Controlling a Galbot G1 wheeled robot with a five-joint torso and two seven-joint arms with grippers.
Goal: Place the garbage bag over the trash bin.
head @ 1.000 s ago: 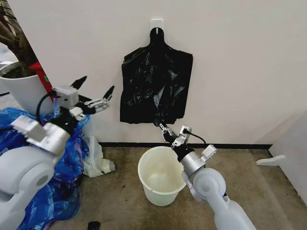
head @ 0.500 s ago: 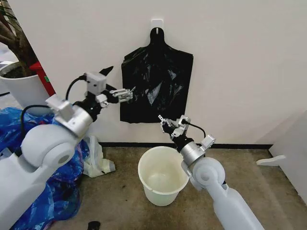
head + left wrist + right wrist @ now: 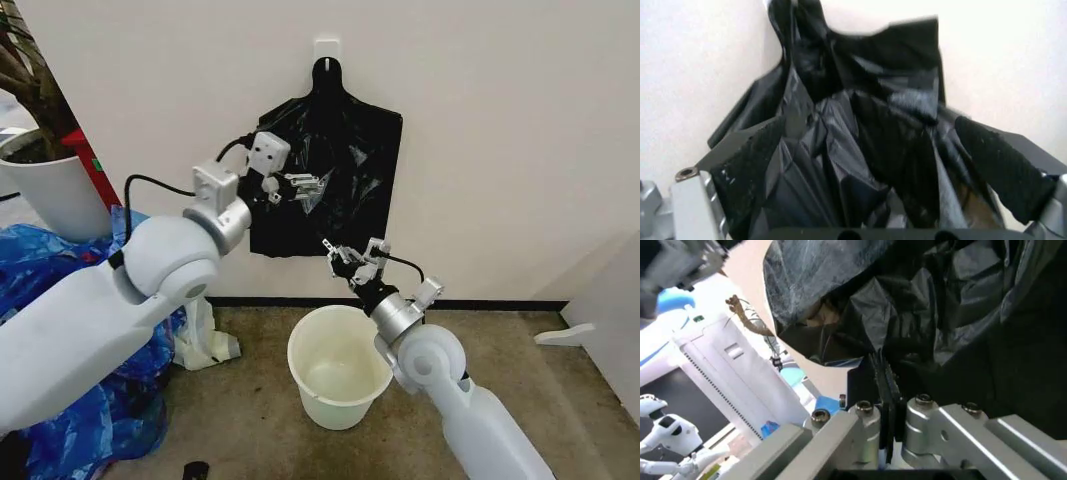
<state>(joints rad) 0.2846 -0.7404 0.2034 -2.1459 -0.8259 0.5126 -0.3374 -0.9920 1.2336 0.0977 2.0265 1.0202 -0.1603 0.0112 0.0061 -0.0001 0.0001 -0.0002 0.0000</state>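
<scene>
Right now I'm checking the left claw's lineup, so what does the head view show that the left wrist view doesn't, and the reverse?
Head view: the trash bin standing below, the wall hook, and the right claw by the lower edge of the black bag bundle. Left wrist view: the left claw open, its textured pads either side of wrinkled film. Both: the bundle hanging on the white wall, with the left claw at its front.

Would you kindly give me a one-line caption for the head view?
Left pincer open against the hanging garbage bag; right pincer beneath it, above the trash bin.
</scene>
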